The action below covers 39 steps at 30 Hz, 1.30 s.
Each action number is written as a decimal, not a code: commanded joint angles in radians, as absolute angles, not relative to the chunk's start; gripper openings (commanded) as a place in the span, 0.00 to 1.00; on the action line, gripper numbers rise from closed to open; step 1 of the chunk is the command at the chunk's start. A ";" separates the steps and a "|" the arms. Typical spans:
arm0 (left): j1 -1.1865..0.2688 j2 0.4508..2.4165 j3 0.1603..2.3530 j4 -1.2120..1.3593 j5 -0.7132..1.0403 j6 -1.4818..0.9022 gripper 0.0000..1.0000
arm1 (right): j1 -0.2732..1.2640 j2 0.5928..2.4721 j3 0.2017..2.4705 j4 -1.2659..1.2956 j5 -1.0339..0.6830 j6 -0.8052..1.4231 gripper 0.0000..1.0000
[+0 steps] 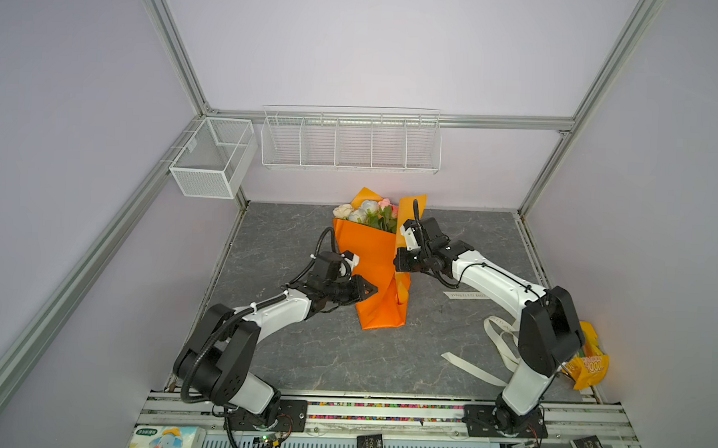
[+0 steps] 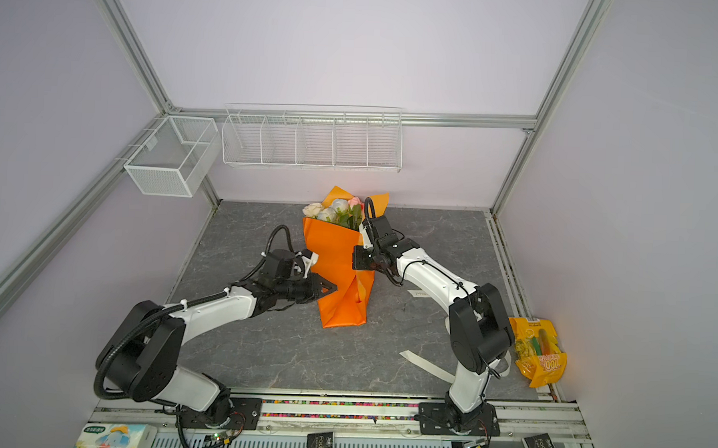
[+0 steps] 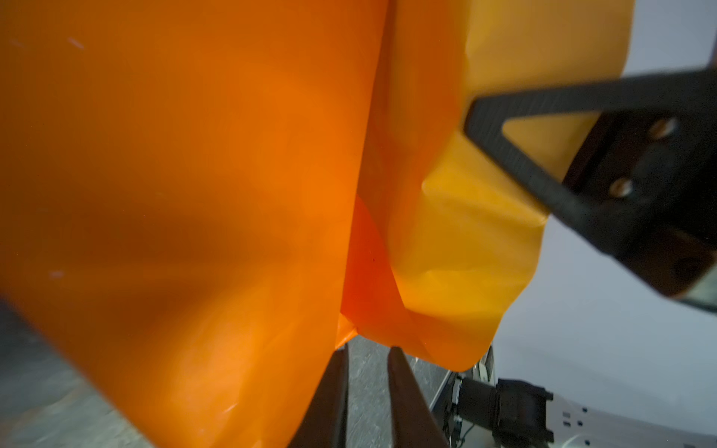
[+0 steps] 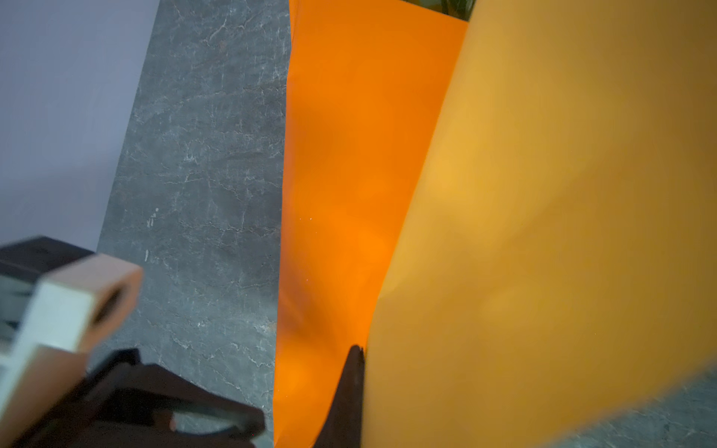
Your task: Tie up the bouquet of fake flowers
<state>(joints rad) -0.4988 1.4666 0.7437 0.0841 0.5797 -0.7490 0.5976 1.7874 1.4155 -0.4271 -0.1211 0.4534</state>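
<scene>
Bouquet of fake flowers (image 1: pixel 370 215) looks light, crushable — I'd grip the orange wrapping sheet (image 1: pixel 370 261) at its waist. Right gripper (image 1: pixel 399 260) pinches its flap; left gripper (image 3: pixel 368 351) slightly parted, empty.

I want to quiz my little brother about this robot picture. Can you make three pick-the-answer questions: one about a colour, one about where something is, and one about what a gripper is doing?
1. What colour is the stiff sheet of wrapping paper around the bouquet of fake flowers?
A blue
B orange
C green

2. Where is the long cream ribbon?
A tied round the bouquet
B inside the white wire basket
C lying on the grey stone-look table

3. What is the right gripper doing?
A shut on the paper's edge
B wide open above the table
C holding the ribbon

Answers:
1 B, the paper looks orange in every view.
2 C, the ribbon lies flat on the table's right side, apart from the bouquet.
3 A, the right wrist view shows a paper flap pinched at the gripper.
</scene>
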 commanded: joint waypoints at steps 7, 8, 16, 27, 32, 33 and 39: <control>-0.445 1.600 0.751 0.133 0.705 -0.808 0.20 | 0.648 1.862 1.516 -0.511 -0.086 0.443 0.07; -0.449 1.626 0.737 0.167 0.718 -0.837 0.19 | 0.654 1.871 1.527 -0.512 -0.089 0.446 0.07; -0.450 1.622 0.654 0.330 0.653 -0.926 0.20 | 0.730 1.986 1.662 -0.570 -0.065 0.454 0.08; -0.425 1.385 0.602 0.147 0.449 -0.872 0.40 | 0.758 2.087 1.742 -0.604 -0.094 0.462 0.10; -0.362 1.259 0.598 0.051 0.367 -0.882 0.55 | 0.757 2.113 1.749 -0.586 -0.143 0.472 0.11; -0.338 1.248 0.598 0.062 0.377 -0.893 0.57 | 0.758 2.115 1.748 -0.585 -0.146 0.474 0.13; -0.264 1.332 0.662 0.209 0.533 -0.959 0.65 | 0.761 2.118 1.701 -0.490 -0.218 0.489 0.22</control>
